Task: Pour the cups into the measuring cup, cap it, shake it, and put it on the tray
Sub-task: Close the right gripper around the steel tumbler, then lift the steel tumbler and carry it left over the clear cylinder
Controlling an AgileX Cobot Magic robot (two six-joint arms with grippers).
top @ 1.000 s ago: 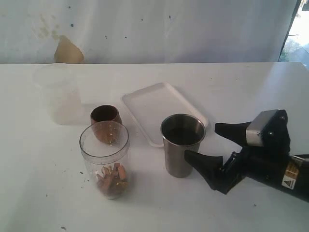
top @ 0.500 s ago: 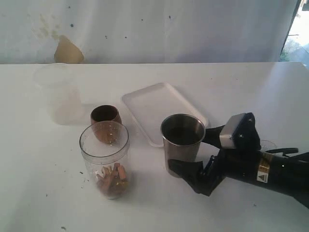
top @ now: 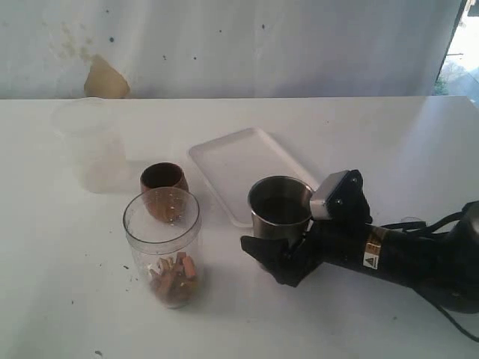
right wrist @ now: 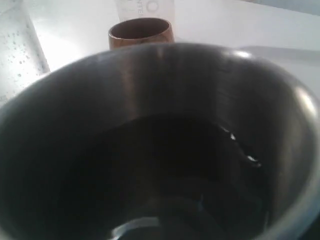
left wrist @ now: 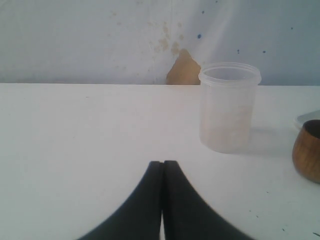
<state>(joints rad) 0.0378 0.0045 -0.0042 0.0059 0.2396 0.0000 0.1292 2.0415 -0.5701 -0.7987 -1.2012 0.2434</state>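
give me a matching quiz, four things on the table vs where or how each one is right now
Things:
1 steel tumbler
2 clear tumbler
3 wooden cup
4 tray

Descriptions:
a white, flat, low rim
b holds orange-brown bits
c between the open fingers of the right end effector
d just behind the clear tumbler

Pairs: 1-c, 2-b, 3-d, 4-a

Three views: one overview, two wrist close-ups.
Your exterior cam sits high and looks down across the table [top: 90, 314] toward the back wall [top: 262, 45], mid-range. Left wrist cam is low and level, facing that wall, with the frosted beaker [left wrist: 229, 107] near. Right wrist cam is right over the steel tumbler [right wrist: 150, 85] mouth. The wooden cup [top: 163, 179] shows in all three.
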